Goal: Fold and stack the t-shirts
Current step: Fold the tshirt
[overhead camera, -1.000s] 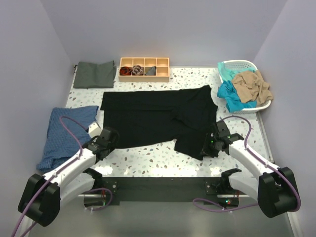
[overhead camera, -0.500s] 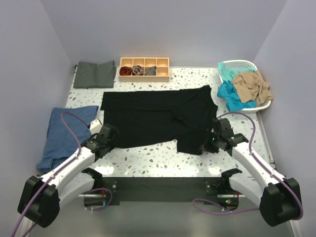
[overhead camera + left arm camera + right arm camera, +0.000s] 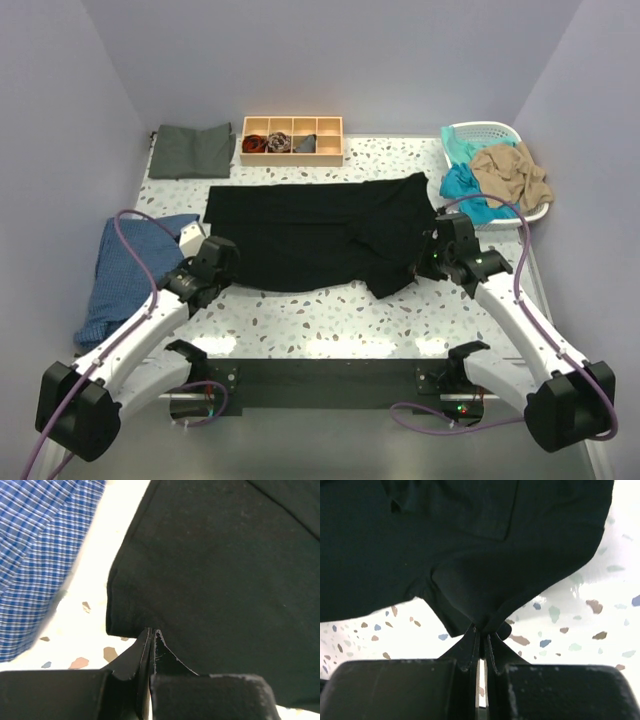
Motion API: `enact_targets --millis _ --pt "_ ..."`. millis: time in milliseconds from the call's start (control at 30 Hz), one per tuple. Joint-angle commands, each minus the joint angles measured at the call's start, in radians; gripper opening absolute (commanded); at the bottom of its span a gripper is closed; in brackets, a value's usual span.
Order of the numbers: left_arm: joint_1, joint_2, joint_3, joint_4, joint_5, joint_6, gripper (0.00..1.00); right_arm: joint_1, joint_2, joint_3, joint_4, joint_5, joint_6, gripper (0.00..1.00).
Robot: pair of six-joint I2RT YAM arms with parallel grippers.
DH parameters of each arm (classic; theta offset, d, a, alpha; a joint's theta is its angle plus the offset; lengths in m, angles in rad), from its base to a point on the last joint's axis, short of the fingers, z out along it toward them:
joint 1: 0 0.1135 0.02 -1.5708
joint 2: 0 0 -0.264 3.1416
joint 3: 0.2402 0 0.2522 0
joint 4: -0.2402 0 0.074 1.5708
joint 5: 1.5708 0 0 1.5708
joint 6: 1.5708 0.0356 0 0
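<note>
A large black t-shirt (image 3: 310,225) lies spread across the middle of the table. My left gripper (image 3: 222,260) is shut on its near left hem, and in the left wrist view the tips (image 3: 151,632) pinch the edge of the black t-shirt (image 3: 215,570). My right gripper (image 3: 424,264) is shut on the near right corner, and the black t-shirt (image 3: 470,545) bunches and hangs from my right gripper (image 3: 482,631) above the table. A folded dark grey-green t-shirt (image 3: 190,150) lies at the far left. Teal (image 3: 464,190) and tan (image 3: 512,170) t-shirts are heaped in the basket.
The white laundry basket (image 3: 478,129) stands at the far right. A wooden divided tray (image 3: 292,152) with small cloth bundles sits at the back centre. A blue checked cloth (image 3: 128,270) (image 3: 35,555) lies at the left edge, beside my left arm.
Both grippers have shut on the black t-shirt's near hem and moved away from the near edge. The hem has come with them, and the right corner is lifted and bunched.
</note>
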Motion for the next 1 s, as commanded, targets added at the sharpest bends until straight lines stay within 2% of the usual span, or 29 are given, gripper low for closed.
enact_targets --millis 0,133,500,967 --pt "0.003 0.022 0.069 -0.016 -0.091 0.042 0.00 0.001 0.038 0.101 0.033 0.085 -0.053 0.00" --pt "0.023 0.052 0.089 0.001 -0.114 0.071 0.00 -0.002 0.092 0.157 0.037 0.140 -0.093 0.00" --pt "0.131 0.149 0.123 0.173 -0.072 0.198 0.00 -0.035 0.236 0.259 0.116 0.131 -0.130 0.00" --pt "0.218 0.440 0.250 0.355 -0.006 0.308 0.00 -0.078 0.546 0.425 0.192 0.060 -0.156 0.00"
